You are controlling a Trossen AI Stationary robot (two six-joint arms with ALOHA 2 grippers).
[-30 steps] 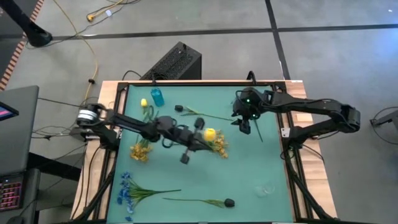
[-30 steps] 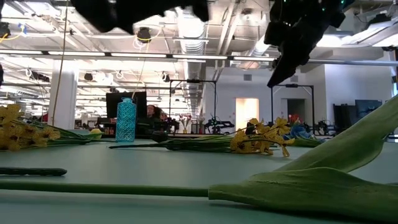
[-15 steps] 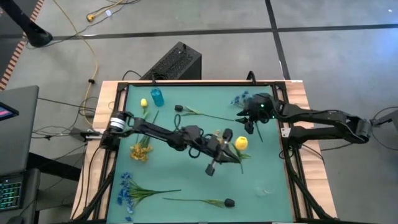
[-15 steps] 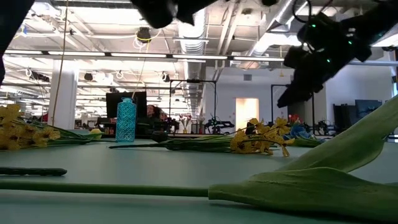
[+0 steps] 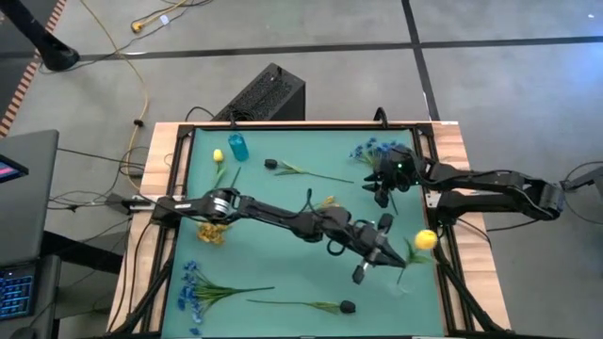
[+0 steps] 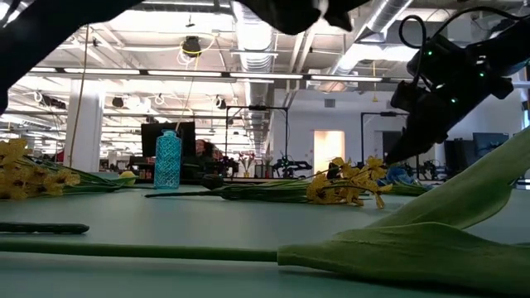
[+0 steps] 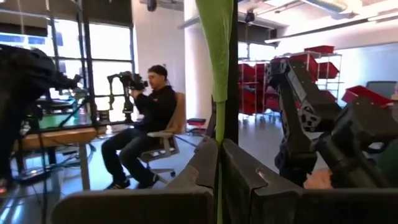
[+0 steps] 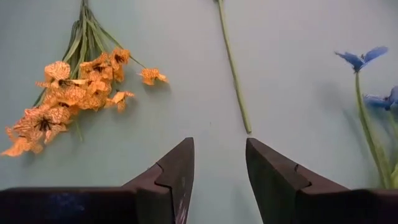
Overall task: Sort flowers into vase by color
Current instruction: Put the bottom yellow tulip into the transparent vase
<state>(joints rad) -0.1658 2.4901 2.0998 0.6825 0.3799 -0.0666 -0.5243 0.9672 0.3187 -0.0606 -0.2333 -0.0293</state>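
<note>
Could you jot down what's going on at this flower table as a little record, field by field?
Left end effector: stretched across the table to its right side, shut on the yellow bud flower by its green stem
Right end effector: near the table's far right corner, fingers apart, nothing between them
Blue vase: upright at the far left, no flowers in it
Blue sprigs: one beside the right end effector, one near left
Yellow cluster: lying at the left edge
Dark buds: one far, one near

Green table (image 5: 283, 235): blue vase (image 5: 237, 147), yellow sprigs (image 5: 213, 229), blue sprigs (image 5: 193, 285), dark buds (image 5: 347, 306).
</note>
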